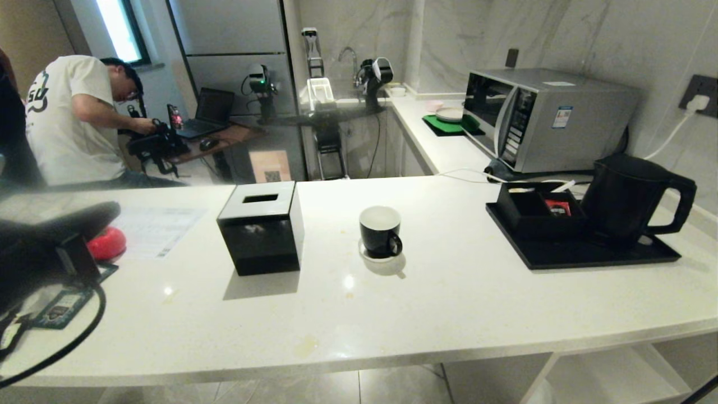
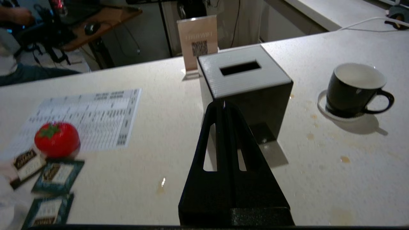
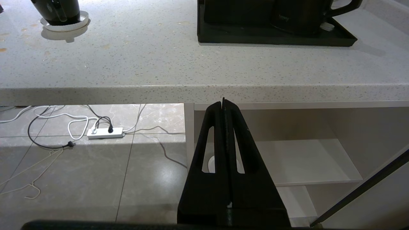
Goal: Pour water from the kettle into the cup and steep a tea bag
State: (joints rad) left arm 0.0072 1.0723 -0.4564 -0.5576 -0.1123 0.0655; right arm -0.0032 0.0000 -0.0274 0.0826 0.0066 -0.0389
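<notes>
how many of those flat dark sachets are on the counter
3, all in a cluster just below the red tomato-shaped thing: sachets; more may be out of frame.

This is a small kitchen or pantry corner used as a robot test space, built around a pale stone counter (image 1: 460, 292). Behind the counter stand a steel microwave (image 1: 547, 118), a faucet (image 1: 349, 56) by marble-look walls, and a tall refrigerator (image 1: 233, 50); on it sits a black tray (image 1: 583, 253) carrying an electric kettle (image 1: 628, 196). Beyond the counter's far left, a person (image 1: 73, 120) bends over equipment at a wooden desk with a laptop (image 1: 210, 112).
</notes>
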